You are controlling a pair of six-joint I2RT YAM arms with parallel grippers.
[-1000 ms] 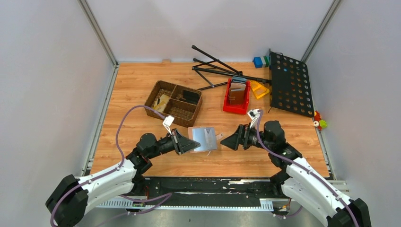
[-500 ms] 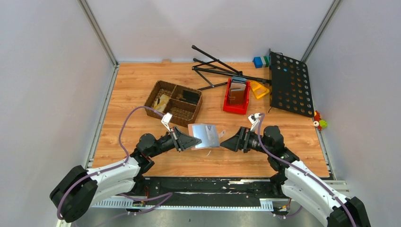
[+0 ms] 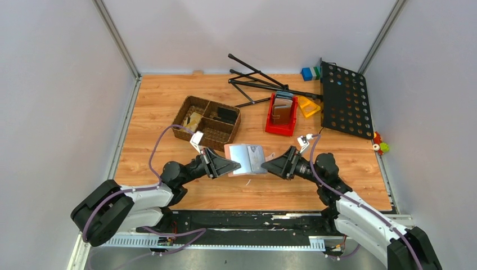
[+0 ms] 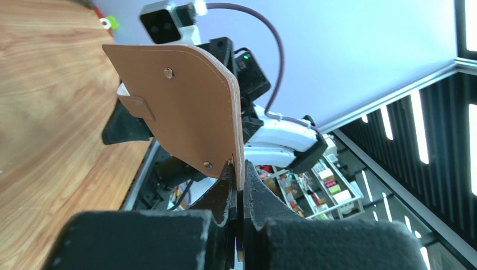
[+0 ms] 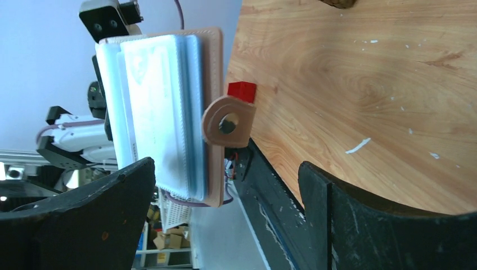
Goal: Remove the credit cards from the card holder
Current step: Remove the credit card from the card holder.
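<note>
brown card holder (image 3: 244, 159) open midair, grey inside up

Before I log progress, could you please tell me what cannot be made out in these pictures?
- Cards: right wrist view, blurred pale sleeves in the holder show none distinctly.
- Holder's inside: left wrist view, its brown cover faces the camera.
- Basket contents: top view, too small.

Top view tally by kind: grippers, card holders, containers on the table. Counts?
Grippers: 2, left gripper shut, right gripper open
Card holder: 1, in the left gripper
Containers: 2, wicker basket, red bin
Total: 5
</note>
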